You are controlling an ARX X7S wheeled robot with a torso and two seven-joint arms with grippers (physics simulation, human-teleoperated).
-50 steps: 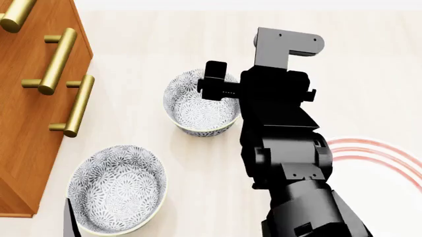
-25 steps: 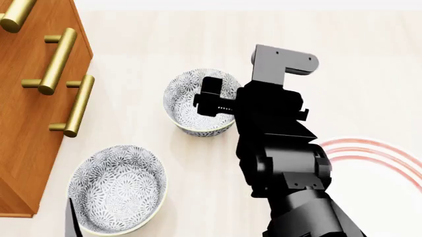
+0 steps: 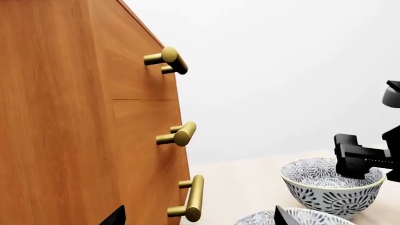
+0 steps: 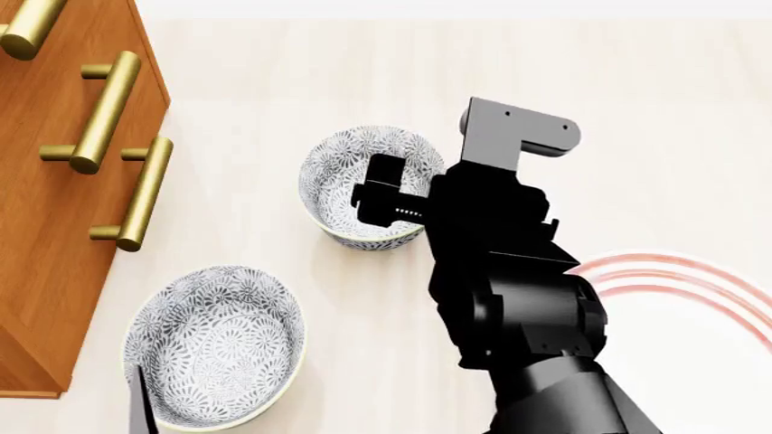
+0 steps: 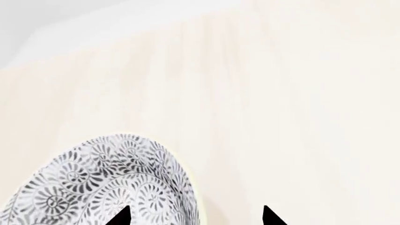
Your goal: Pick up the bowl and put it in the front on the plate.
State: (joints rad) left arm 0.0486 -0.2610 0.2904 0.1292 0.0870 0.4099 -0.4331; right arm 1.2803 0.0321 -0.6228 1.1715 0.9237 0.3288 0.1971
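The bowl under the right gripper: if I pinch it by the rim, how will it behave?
The bowl looks rigid and glazed, so it probably won't flex but may slip between the right gripper fingertips. Its walls are deep above a narrower base, so a one-sided rim pinch could let it tilt. It looks breakable if dropped.

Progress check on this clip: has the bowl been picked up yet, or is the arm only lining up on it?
Nothing is done yet: both visible bowls sit on the table. In hand: the right gripper hangs over the far bowl, its fingertips spread astride the rim. Left: closing, lifting, and carrying it to the red-ringed plate, which looks bare where visible.
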